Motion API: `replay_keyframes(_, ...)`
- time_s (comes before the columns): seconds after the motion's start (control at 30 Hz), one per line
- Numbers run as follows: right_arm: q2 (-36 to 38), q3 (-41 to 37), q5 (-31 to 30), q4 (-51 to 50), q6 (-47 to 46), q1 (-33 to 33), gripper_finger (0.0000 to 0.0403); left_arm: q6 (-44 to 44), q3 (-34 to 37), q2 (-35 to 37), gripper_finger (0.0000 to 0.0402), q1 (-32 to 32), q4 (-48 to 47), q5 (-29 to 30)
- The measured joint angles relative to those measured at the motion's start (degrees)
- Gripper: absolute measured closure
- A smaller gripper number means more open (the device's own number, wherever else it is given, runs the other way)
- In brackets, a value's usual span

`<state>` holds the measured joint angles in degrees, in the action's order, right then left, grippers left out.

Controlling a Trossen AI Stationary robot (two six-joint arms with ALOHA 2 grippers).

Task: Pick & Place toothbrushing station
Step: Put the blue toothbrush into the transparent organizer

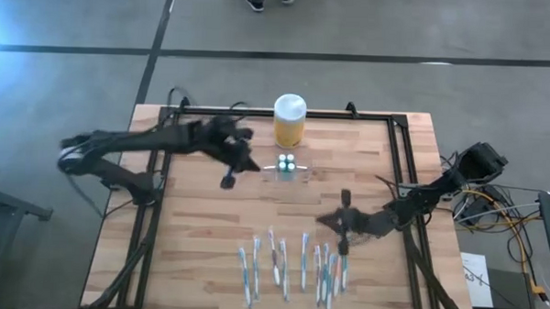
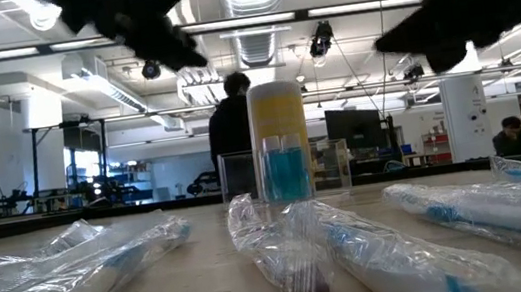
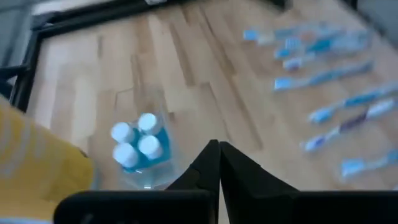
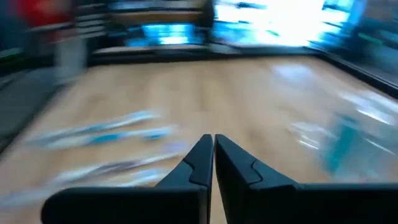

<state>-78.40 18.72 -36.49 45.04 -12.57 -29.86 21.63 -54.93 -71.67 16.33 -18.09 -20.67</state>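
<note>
Hovering empty, your left end effector (image 1: pixel 228 180) is clenched just beside the toothbrushing station (image 1: pixel 286 166), which stands ungrasped near the bench (image 1: pixel 208 226) back edge; right end effector (image 1: pixel 345 197) clenched too. Pick and place remain.

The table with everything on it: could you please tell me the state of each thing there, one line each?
Clear holder: upright on the table, blue insert with white caps inside, not held.
Yellow jar: upright, white lid on, just behind the holder.
Wrapped toothbrushes: lying flat in a row near the front edge, still in wrappers.
Left gripper: shut, empty, beside the holder.
Right gripper: shut, empty, above the toothbrushes.
</note>
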Motion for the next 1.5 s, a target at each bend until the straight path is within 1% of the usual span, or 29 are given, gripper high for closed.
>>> replay_keyframes(0.03, -0.5, 0.0, -2.0, -0.6, -2.3, 1.2, 0.0390, -3.6, 5.4, 2.8, 0.0395, -0.3, 5.9, 0.0)
replay_keyframes(0.07, -1.1, 0.0, -2.5, -1.0, -4.0, 2.5, 0.0390, -7.4, 10.5, 5.2, 0.0397, -0.5, 11.9, 0.3)
replay_keyframes(0.17, -3.4, 0.0, 0.3, -1.3, -7.1, 6.4, 0.0390, -20.0, 24.0, 10.5, 0.0397, -1.2, 29.6, 3.7)
replay_keyframes(0.23, -5.3, 0.2, 2.6, -1.1, -8.0, 9.4, 0.0390, -25.9, 31.2, 12.7, 0.0397, -1.6, 39.8, 6.4)
replay_keyframes(0.3, -7.1, 0.6, 5.2, -1.1, -8.5, 12.5, 0.0390, -28.9, 36.7, 13.7, 0.0399, -1.6, 46.9, 8.3)
replay_keyframes(0.4, -9.7, 1.4, 11.2, 0.3, -7.1, 16.7, 0.0390, -30.9, 41.8, 13.7, 0.0399, -1.6, 52.8, 12.2)
replay_keyframes(0.5, -11.2, 2.1, 17.1, 1.2, -3.5, 21.0, 0.0390, -31.1, 43.0, 12.4, 0.0399, -1.6, 53.8, 16.5)
replay_keyframes(0.6, -11.7, 2.3, 19.9, 0.7, -3.3, 24.6, 0.0390, -31.3, 42.5, 10.4, 0.0400, -1.5, 51.8, 18.0)
replay_keyframes(0.77, -11.5, 2.4, 20.0, -0.4, -4.0, 28.0, 0.0390, -32.1, 40.5, 7.0, 0.0400, -1.4, 49.5, 21.3)
replay_keyframes(0.87, -11.2, 2.4, 20.1, -0.8, -2.6, 29.1, 0.0390, -31.0, 39.2, 4.4, 0.0400, -1.4, 49.3, 21.4)
replay_keyframes(1.03, -11.2, 2.4, 20.0, -1.5, -3.3, 30.7, 0.0390, -30.9, 36.9, -0.5, 0.0399, -1.4, 49.5, 21.7)
replay_keyframes(1.2, -11.4, 2.4, 20.0, -1.6, -3.5, 30.7, 0.0390, -30.5, 36.1, -6.9, 0.0400, -1.4, 51.8, 24.4)
replay_keyframes(1.27, -11.4, 2.4, 19.9, -1.6, -3.1, 31.0, 0.0390, -30.6, 36.1, -8.8, 0.0399, -1.4, 54.0, 24.6)
replay_keyframes(1.37, -11.3, 2.5, 19.6, -1.6, -3.1, 31.6, 0.0390, -30.9, 36.1, -10.4, 0.0400, -1.3, 55.8, 24.6)
replay_keyframes(1.5, -11.3, 2.7, 18.8, -1.6, -3.5, 31.6, 0.0390, -31.7, 36.0, -10.6, 0.0399, -1.3, 57.3, 24.5)
